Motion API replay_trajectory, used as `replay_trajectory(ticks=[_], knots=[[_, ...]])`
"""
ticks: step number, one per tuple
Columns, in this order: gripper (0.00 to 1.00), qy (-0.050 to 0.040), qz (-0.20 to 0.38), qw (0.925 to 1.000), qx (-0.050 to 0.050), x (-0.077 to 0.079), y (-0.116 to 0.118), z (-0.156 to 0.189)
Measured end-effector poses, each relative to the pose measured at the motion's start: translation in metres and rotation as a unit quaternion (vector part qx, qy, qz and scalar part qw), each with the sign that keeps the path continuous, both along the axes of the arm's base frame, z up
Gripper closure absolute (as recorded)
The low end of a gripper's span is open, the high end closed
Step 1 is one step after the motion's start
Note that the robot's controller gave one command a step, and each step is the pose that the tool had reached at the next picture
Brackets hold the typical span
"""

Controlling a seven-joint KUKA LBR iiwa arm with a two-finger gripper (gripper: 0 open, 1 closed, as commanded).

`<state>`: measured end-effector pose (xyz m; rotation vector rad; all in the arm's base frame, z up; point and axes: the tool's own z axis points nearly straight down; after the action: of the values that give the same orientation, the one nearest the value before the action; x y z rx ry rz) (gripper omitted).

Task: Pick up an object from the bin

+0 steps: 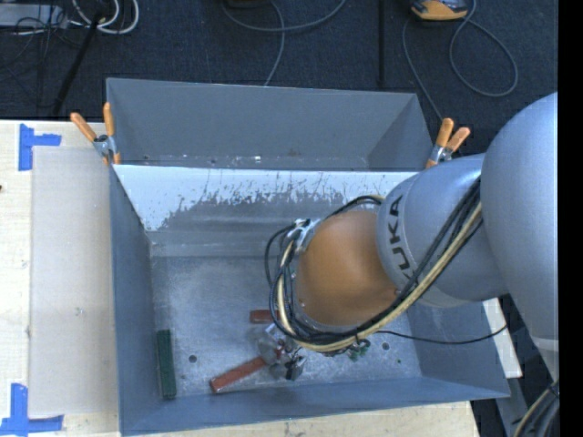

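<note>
Reaching in from the right, the grey arm [455, 235] bends down over the middle of the bin [264, 126], and its bulk covers much of the floor on that side. An orange cover [342, 271] on the wrist, ringed by looped cables [281, 289], sits directly above the gripper [284, 360], so little more than the claw's dark lower tip shows beneath it, low over the floor near the front wall. Whether the claw is open or closed I cannot tell: its working end is a small dark tangle in shadow.

Nearest to it is a flat reddish-brown strip [235, 378], lying slanted on the floor close to the front wall. The strip's left end is free and plain to see; its right end runs up to the claw's tip and is lost there, so I cannot tell whether it is touching, gripped, or just lying beside the claw.

A short brown piece [260, 316] lies just behind the gripper on the floor, its right end cut off by the cables and the cover. A dark green bar [165, 364] lies well apart, alongside the left wall near the front corner, fully in view. Under the arm's lower edge, right of the gripper, a small greenish bit [357, 352] peeks out; its kind is too hidden to make out.
</note>
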<state>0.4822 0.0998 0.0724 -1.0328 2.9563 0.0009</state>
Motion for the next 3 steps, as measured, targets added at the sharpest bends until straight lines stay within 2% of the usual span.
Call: replay_trajectory(ticks=[1,2,3], knots=[[0.00,0.0005,0.000,1.0000,-0.001,0.0006,-0.0003,-0.0006],[1.00,0.0040,0.000,1.0000,-0.001,-0.0024,-0.0009,-0.0021],[0.00,-0.0004,0.000,1.0000,0.000,0.0006,-0.0003,-0.0008]])
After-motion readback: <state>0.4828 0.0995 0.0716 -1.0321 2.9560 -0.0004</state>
